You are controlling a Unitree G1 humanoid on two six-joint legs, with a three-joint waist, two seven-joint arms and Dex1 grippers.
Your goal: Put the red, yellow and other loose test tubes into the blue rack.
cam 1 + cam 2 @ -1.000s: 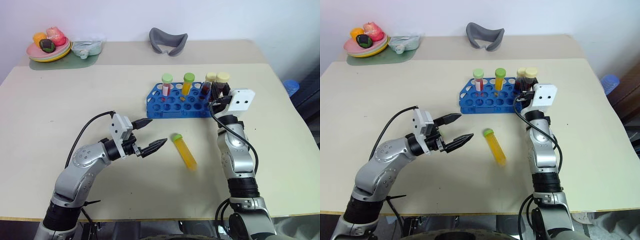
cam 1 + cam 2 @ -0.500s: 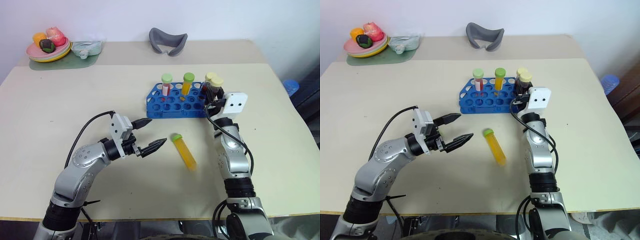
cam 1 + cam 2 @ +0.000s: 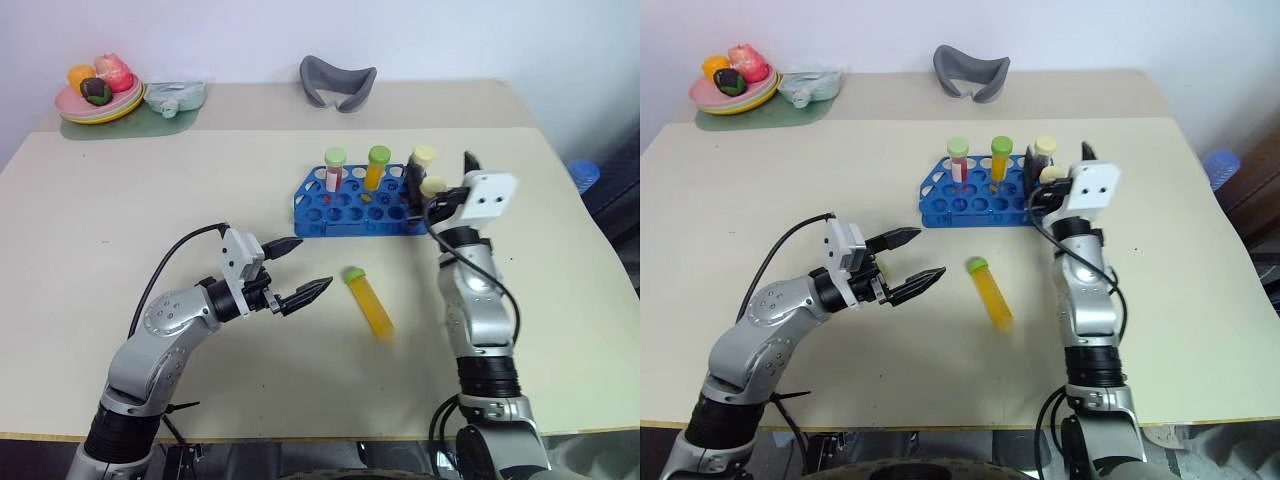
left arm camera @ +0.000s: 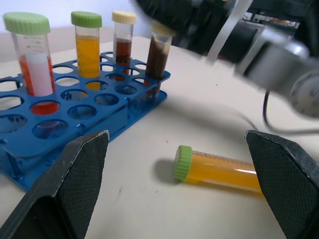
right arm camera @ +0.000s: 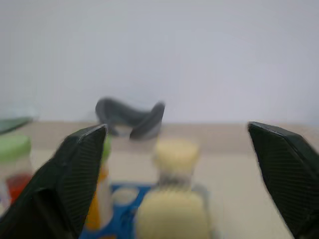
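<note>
Four capped tubes stand in the blue rack [image 3: 362, 208]: red with white label [image 4: 33, 64], orange [image 4: 87, 47], and two dark maroon with pale-yellow caps [image 4: 156, 54] at its right end. One yellow-orange tube [image 3: 368, 303] with a green cap lies flat on the bare table [image 3: 150, 200], near the rack, between both arms, well clear of every edge. Left gripper [image 3: 300, 270] hovers spread and empty just beside that tube; right gripper [image 5: 177, 174], fingers apart, is at the maroon tubes, gripping nothing.

blue rack [image 3: 350, 212]: four tubes upright | yellow tube [image 3: 368, 303]: flat on table
</note>
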